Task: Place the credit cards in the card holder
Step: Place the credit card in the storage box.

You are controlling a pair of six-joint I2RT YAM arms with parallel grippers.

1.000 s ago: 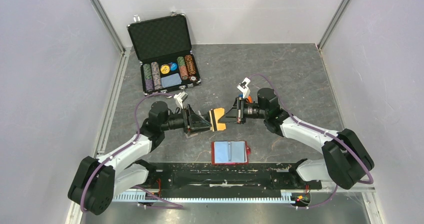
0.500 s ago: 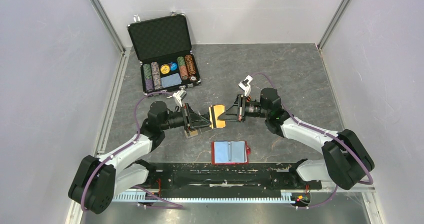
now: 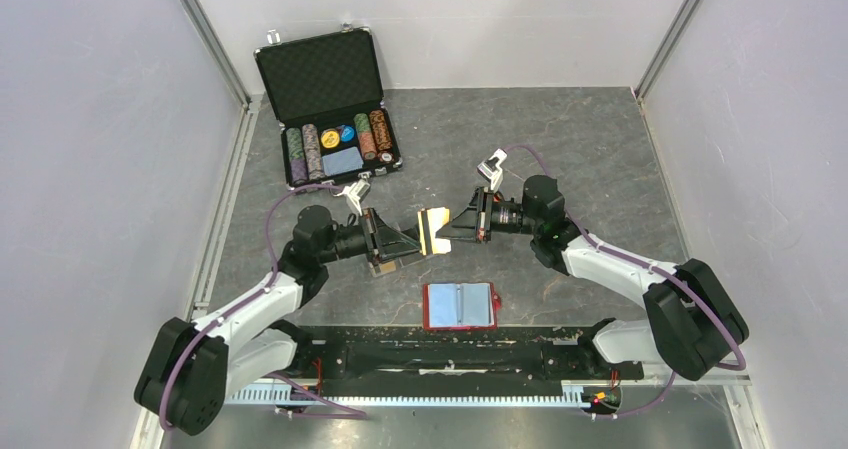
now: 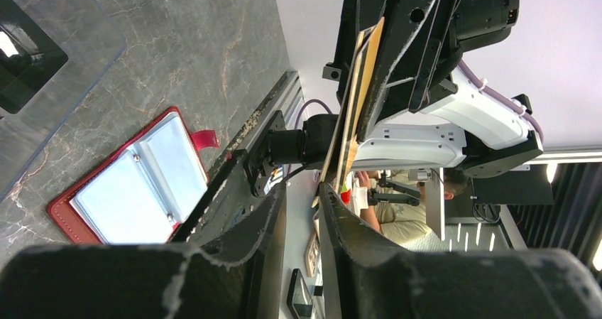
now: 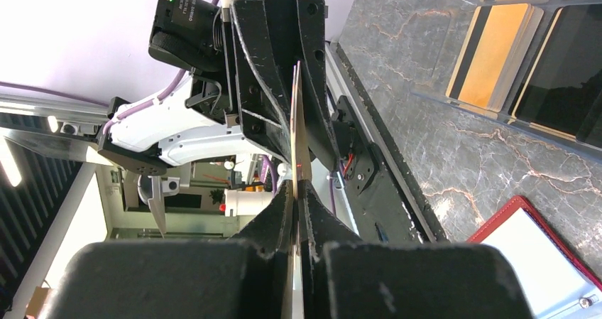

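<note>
Both grippers now meet at the credit cards [image 3: 433, 231], which hang in the air over the middle of the worktop [image 3: 600, 159]. The right gripper [image 3: 449, 230] is squeezed tight on one edge of them. The left gripper [image 3: 414, 237] has just pulled its fingers in from wide to narrow at the other edge. I cannot tell if it is pinching the cards or only close beside them, since a small gap shows between its fingers. I think this is a hand-over, so the left arm can carry the cards to the card holder [image 5: 561, 70].

The holder lies on the worktop just under the left gripper. One orange card [image 5: 493, 49] lies in one of its slots, and the slot beside it holds a black card. An open red wallet [image 3: 459, 306] lies by the near edge, and a black case [image 3: 330, 104] of poker chips [image 3: 335, 141] sits near the far left corner — both well apart from the holder. Only the left arm itself covers the holder from above.
</note>
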